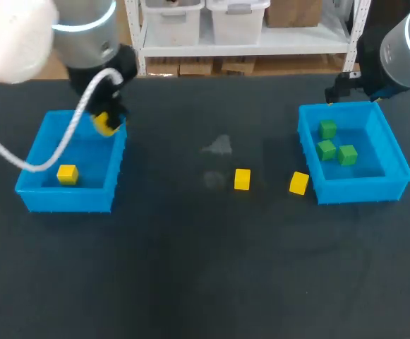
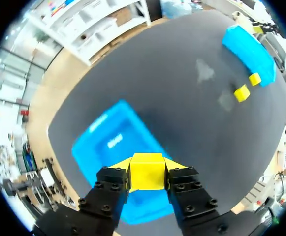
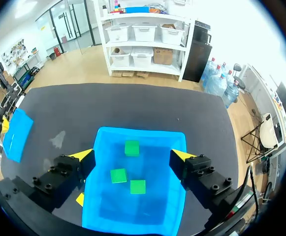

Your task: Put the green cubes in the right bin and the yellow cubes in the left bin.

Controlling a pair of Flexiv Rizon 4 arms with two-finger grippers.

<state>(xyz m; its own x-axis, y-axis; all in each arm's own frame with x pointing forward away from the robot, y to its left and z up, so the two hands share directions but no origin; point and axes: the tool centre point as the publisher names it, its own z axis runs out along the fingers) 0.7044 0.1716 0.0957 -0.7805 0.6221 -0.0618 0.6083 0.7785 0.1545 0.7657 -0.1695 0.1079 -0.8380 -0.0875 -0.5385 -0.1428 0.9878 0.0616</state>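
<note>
My left gripper (image 1: pixel 106 121) is shut on a yellow cube (image 2: pixel 146 171), held above the back right corner of the left blue bin (image 1: pixel 32 159). One yellow cube (image 1: pixel 67 174) lies inside that bin. Two more yellow cubes (image 1: pixel 242 179) (image 1: pixel 298 183) rest on the table, the second close to the right bin's front left corner. The right blue bin (image 1: pixel 395 152) holds three green cubes (image 3: pixel 131 147) (image 3: pixel 118 175) (image 3: pixel 137 186). My right gripper (image 3: pixel 134 156) hangs open and empty above the right bin, near its back edge.
The table is a dark mat with a pale smudge (image 1: pixel 219 146) near its middle. A white cable (image 1: pixel 56 145) from my left arm drapes over the left bin. From the left wrist, the right bin (image 2: pixel 248 49) shows far ahead of the fingers.
</note>
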